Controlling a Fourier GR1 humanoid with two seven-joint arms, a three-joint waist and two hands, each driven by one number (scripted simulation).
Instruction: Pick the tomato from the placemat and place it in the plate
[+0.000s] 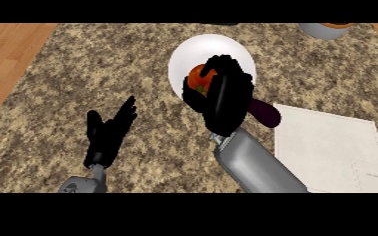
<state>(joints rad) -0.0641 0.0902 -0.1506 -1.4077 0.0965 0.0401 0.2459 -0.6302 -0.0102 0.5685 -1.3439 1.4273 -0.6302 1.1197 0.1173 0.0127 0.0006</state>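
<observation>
Red-orange tomato (197, 78), right hand (225, 97) curled around, over white plate (210, 47)

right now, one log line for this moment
right robot hand: shut on tomato | tomato: over plate | left robot hand: open, idle | placemat: bare

Plate (193, 50) on the counter (103, 65), tomato (199, 78) over it in the right hand (225, 97), placemat (325, 150) at the right, left hand (109, 130) lower left.
</observation>
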